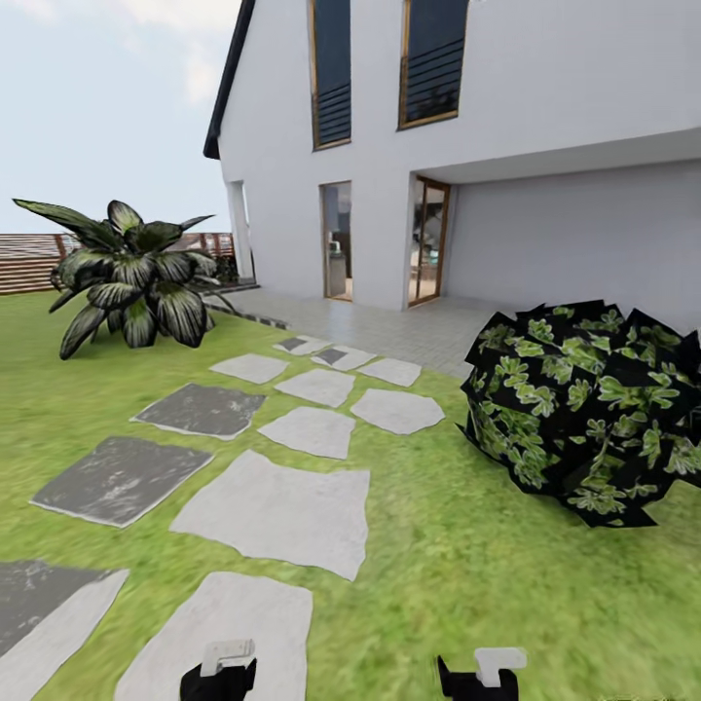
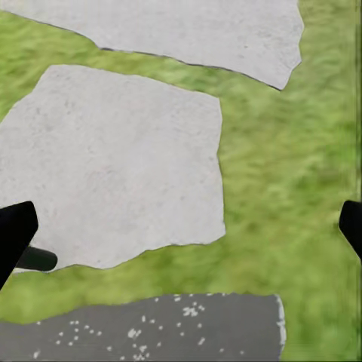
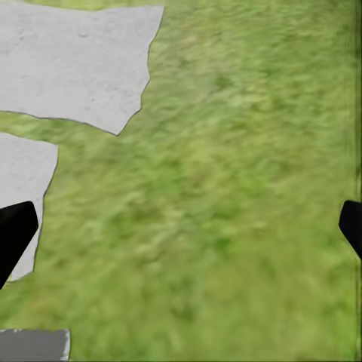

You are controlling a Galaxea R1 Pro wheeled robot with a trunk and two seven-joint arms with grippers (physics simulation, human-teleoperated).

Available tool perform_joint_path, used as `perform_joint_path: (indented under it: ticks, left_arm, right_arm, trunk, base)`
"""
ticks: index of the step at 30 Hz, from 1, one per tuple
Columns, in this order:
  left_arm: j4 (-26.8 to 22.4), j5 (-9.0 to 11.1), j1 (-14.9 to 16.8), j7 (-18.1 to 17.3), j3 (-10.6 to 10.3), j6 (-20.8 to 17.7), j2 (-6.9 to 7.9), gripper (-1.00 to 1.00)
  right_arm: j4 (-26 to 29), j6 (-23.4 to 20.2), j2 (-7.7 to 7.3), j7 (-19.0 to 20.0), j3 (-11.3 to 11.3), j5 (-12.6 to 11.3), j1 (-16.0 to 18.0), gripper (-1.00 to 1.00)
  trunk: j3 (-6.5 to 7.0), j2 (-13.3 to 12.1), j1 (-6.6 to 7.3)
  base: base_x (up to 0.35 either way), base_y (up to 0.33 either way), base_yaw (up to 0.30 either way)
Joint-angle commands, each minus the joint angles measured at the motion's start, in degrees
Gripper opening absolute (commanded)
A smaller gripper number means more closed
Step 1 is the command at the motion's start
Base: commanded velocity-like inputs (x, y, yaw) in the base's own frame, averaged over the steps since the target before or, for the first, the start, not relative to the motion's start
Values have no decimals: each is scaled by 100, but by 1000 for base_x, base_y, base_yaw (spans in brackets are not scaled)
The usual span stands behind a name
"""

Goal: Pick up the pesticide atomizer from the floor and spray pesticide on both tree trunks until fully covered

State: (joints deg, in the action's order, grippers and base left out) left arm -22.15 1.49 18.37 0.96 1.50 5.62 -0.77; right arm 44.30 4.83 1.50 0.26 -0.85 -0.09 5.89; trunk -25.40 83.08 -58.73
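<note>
The left gripper and the right gripper hang with fingers spread wide, empty, over grass and paving slabs at the frame's bottom. Further up sit a round bush at right and a leafy plant at left, then the house. I judge it's searching: next, turn to find the spray bottle. No containers here.

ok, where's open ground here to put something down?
Open grass between the pale slabs and the bush, ahead of the right hand. More grass left of the dark slabs, below the broad-leaf plant. The middle is crowded with slabs.
</note>
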Motion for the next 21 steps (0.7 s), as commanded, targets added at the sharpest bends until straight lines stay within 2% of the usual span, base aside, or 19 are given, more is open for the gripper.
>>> perform_joint_path:
  ticks: [1, 7, 21]
  left_arm:
    - [0, 0, 0, 0, 0, 0, 1, 100]
    - [0, 0, 0, -2, 0, 0, 7, 100]
    - [0, 1, 0, 1, 0, 0, 7, 100]
  right_arm:
    - [0, 0, 0, 0, 2, 0, 0, 100]
    - [0, 0, 0, 0, 0, 0, 0, 100]
    - [0, 0, 0, 6, -3, 0, 0, 100]
  trunk:
    - [2, 0, 0]
    - [8, 0, 0]
    - [9, 0, 0]
  base:
    - [249, -236, -289]
    - [273, -219, -232]
    - [298, -172, -17]
